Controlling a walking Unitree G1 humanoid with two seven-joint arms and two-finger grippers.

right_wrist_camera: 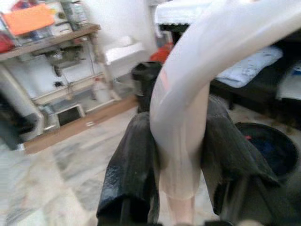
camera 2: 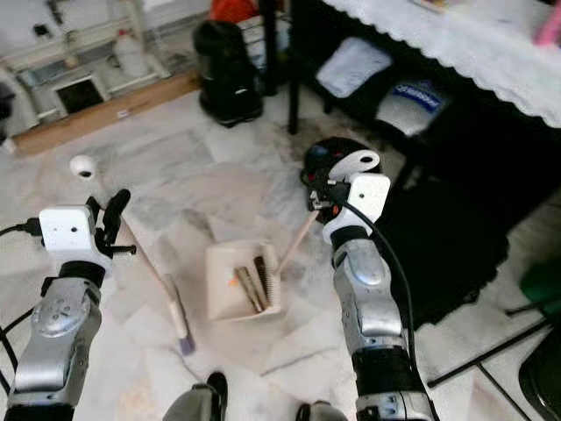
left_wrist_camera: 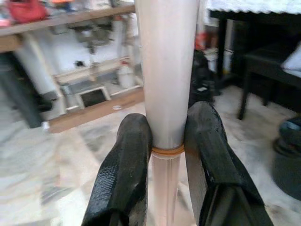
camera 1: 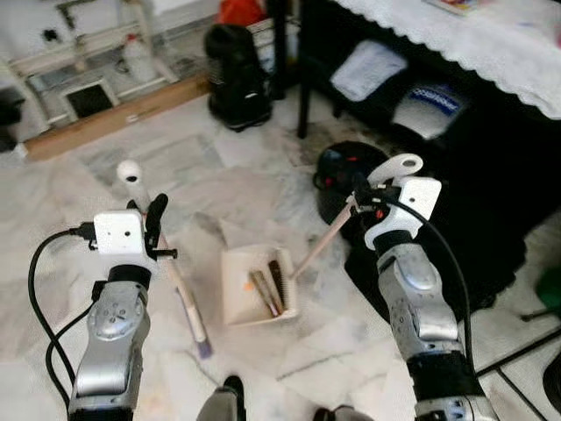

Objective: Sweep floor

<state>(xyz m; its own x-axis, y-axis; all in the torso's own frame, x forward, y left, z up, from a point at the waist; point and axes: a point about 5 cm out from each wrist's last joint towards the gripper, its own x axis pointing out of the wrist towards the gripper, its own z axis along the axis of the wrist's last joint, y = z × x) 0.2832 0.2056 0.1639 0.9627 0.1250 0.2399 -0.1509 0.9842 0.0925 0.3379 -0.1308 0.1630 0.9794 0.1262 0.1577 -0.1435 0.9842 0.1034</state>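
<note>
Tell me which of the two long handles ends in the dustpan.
The one in the right gripper: its handle slopes down to the cream dustpan. The left gripper holds the broom, whose purple-tipped head rests on the floor.

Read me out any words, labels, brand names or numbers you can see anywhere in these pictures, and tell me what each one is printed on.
None can be read.
Blue printed band on the white bag under the black table: lettering too blurred to read.
Orange box on the wooden shelf: no legible print.
White bottle by the far wall: label too small to tell.
Broom handle in the left claw and dustpan handle in the right claw: plain, no marking.
</note>
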